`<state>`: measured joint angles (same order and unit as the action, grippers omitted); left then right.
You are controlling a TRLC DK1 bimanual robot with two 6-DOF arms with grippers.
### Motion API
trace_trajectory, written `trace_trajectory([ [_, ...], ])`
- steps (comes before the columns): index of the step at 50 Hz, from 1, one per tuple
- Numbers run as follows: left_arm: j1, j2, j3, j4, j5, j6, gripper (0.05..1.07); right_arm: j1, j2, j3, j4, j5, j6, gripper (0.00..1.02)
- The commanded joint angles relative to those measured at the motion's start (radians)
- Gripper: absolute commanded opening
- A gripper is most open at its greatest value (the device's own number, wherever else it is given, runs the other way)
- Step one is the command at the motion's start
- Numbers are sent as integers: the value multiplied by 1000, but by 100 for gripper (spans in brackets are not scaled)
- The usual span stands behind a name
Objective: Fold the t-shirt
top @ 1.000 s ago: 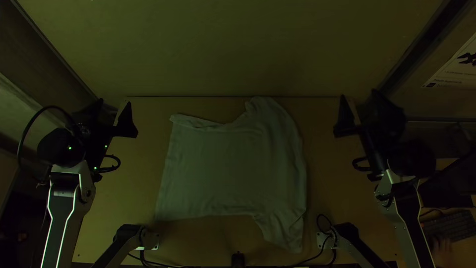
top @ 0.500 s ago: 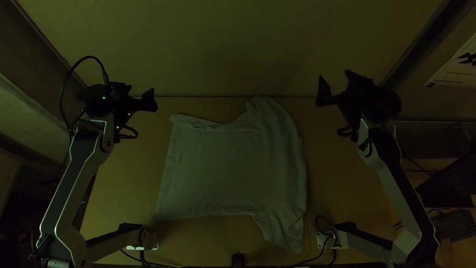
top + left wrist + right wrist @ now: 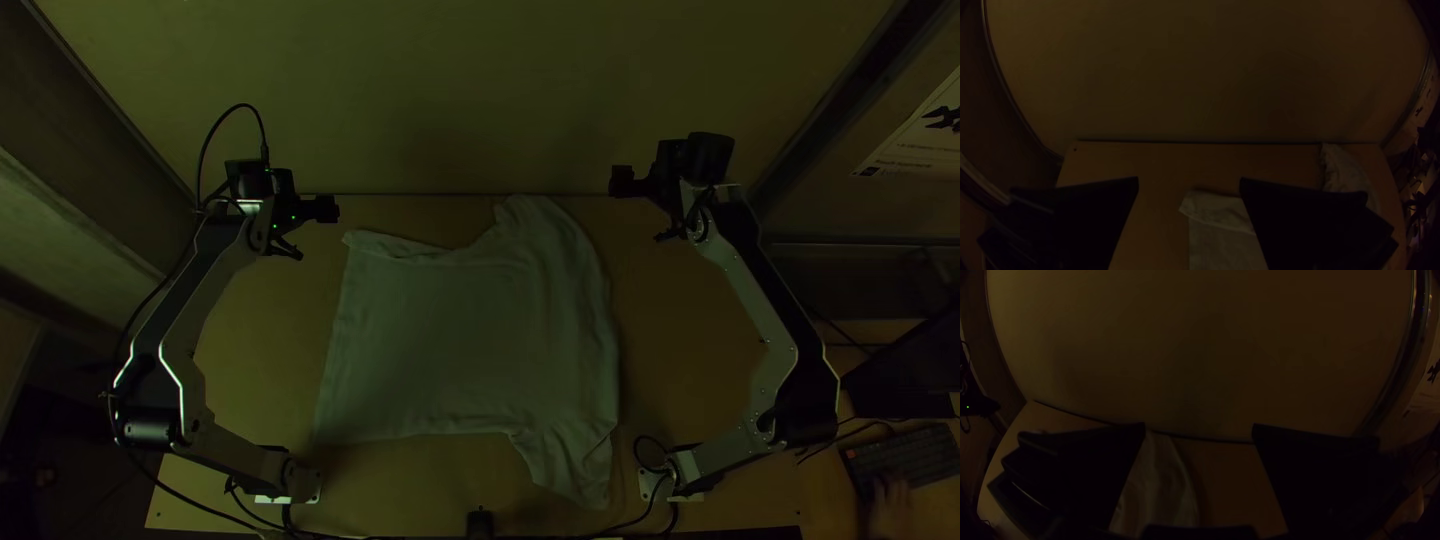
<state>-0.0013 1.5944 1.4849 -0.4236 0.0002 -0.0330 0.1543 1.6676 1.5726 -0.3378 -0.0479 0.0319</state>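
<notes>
Both arms have swung inward, bringing the left end effector [image 3: 328, 209] and the right end effector [image 3: 621, 181] closer to the t-shirt [image 3: 470, 340], which lies as it did. Each has its fingers spread wide around nothing, by the bench's [image 3: 250, 400] far edge. The shirt is spread mid-bench, slightly rumpled, one sleeve up at the far edge, the other pointing to the near edge. Crowding that near sleeve is a looped cable [image 3: 650, 437] at the right arm's base; a small black object [image 3: 480, 524] sits mid near edge. A keyboard [image 3: 915, 455] lies beyond the right edge.
</notes>
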Motion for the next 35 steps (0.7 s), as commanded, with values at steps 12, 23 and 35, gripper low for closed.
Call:
trace_trajectory([
  [12,21,228,179,-130,32,-87,102,-24,230,196,-142,-50,74,98],
  [23,35,380,247,-213,87,-102,97,-7,297,239,-158,-50,99,98],
  [35,50,481,270,-205,89,-99,86,-6,356,333,-239,-89,143,98],
])
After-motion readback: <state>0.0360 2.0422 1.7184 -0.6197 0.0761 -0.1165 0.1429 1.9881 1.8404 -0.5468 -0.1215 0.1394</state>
